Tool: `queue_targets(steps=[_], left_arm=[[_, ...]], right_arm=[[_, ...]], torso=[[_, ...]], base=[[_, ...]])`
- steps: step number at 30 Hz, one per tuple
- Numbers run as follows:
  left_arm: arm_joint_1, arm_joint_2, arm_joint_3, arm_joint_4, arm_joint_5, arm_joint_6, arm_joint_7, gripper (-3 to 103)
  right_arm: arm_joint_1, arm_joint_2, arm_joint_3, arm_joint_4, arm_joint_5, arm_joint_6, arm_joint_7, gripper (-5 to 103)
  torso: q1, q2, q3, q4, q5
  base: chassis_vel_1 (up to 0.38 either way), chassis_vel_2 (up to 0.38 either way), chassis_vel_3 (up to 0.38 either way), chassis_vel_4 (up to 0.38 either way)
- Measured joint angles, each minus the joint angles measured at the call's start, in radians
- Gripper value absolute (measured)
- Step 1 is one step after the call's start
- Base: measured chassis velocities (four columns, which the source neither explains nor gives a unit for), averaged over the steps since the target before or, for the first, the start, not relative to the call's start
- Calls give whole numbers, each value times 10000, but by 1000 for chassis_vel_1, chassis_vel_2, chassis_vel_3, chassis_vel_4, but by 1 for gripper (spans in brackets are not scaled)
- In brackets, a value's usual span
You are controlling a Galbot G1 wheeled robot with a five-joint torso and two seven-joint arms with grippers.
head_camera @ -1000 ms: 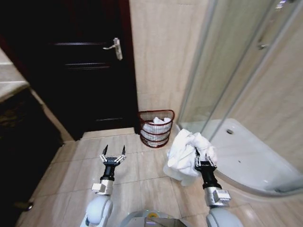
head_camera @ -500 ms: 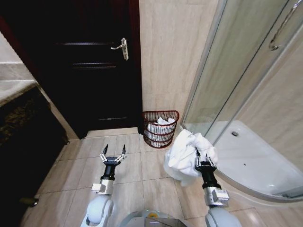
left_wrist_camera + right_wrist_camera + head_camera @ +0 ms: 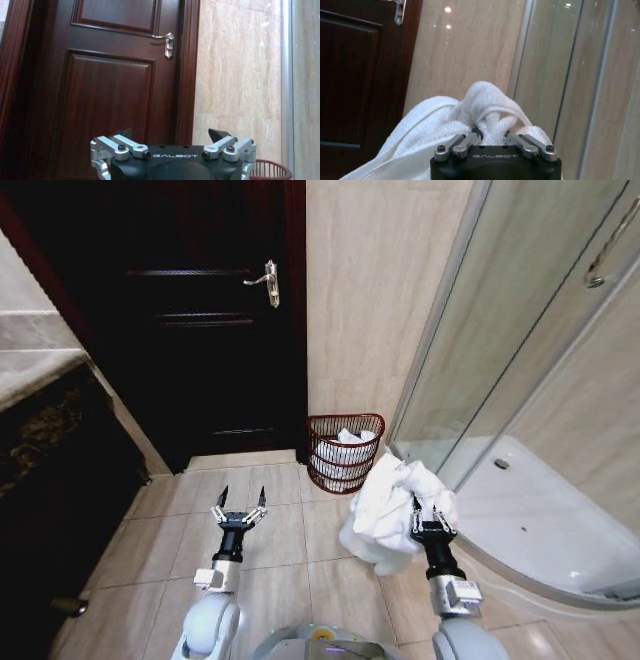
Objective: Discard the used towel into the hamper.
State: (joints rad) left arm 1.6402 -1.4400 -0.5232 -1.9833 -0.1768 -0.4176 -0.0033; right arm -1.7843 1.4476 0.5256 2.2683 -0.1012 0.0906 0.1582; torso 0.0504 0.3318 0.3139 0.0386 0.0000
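Observation:
A crumpled white towel (image 3: 392,502) hangs from my right gripper (image 3: 432,518), which is shut on it, over the floor right of centre. The right wrist view has the towel (image 3: 470,116) bunched up between the fingers (image 3: 470,140). The hamper (image 3: 345,452), a small dark reddish-brown wicker basket with white cloth inside, stands on the floor against the tiled wall, just ahead and a little left of the towel. Its rim (image 3: 270,173) peeks into the left wrist view. My left gripper (image 3: 241,498) is held out open over the tiles at the left, holding nothing.
A dark wooden door (image 3: 200,320) with a metal handle (image 3: 268,282) is shut, left of the hamper. A glass shower enclosure (image 3: 520,360) with a white tray (image 3: 540,520) fills the right side. A dark cabinet under a counter (image 3: 50,450) lines the left. Beige floor tiles (image 3: 290,530) lie between.
The whole head view has shifted, so the camera moved; door and hamper sit further right in the picture. Both grippers keep their poses, the right still holding the towel.

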Motion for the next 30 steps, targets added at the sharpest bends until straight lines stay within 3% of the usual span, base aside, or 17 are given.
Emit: queue_targets(steps=[22, 30], left_arm=[[252, -113, 36, -165, 41, -8, -1, 100], [418, -121, 33, -208, 138, 47, 56, 100]], right_arm=[[-150, 4, 14, 122, 20, 166, 3, 17], [69, -116, 46, 26, 258, 169, -54, 17]], torso=[[5, -2, 3, 1, -1], [-2, -1, -1, -2, 0]], base=[[-92, 96, 91, -92], [18, -11, -19, 26]])
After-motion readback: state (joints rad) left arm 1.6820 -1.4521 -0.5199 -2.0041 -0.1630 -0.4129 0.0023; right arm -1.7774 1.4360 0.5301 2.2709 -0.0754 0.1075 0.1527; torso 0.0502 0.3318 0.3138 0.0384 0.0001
